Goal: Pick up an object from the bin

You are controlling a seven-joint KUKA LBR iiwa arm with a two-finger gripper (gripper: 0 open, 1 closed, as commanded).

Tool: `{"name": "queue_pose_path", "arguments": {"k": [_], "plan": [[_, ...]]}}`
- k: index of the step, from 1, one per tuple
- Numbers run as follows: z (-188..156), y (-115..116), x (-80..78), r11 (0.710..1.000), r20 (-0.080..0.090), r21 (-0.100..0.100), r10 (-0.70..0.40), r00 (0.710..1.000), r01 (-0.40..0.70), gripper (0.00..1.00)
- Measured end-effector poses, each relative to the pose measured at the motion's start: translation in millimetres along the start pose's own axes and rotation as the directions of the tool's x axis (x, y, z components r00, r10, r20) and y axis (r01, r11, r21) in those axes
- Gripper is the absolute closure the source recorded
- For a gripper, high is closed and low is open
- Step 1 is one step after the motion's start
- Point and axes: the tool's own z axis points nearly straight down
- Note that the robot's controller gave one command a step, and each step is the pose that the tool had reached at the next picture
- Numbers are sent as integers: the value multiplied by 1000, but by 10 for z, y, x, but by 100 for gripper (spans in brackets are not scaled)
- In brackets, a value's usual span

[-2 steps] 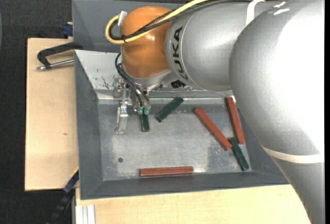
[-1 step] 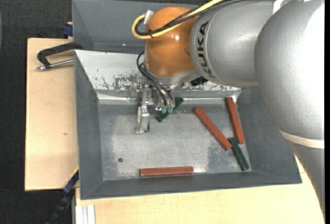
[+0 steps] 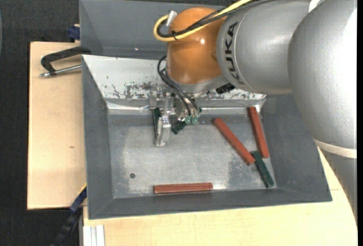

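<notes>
Gripper low over dark green sticks at the back of the bin, nothing seen in its grasp.

The gripper (image 3: pixel 161 138) hangs under the arm's orange cover (image 3: pixel 190 46), close to the back wall of the grey bin (image 3: pixel 94 126); I cannot tell whether it is released or clenched. The nearest things are dark green sticks right at the gripper, then a slanted red stick (image 3: pixel 233 140) to its right. Beyond that stick lie a second red stick (image 3: pixel 258 131) and a dark green stick (image 3: pixel 262 170). A flat red bar (image 3: pixel 182 187) lies along the front wall, well apart.
</notes>
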Motion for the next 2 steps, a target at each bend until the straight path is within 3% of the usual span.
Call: {"name": "queue_pose_path", "arguments": {"k": [1,2], "plan": [[-217,-126,82,999,2,5,-40,999,40,0],[-442,-454,92,993,5,-2,-115,993,115,0]]}}
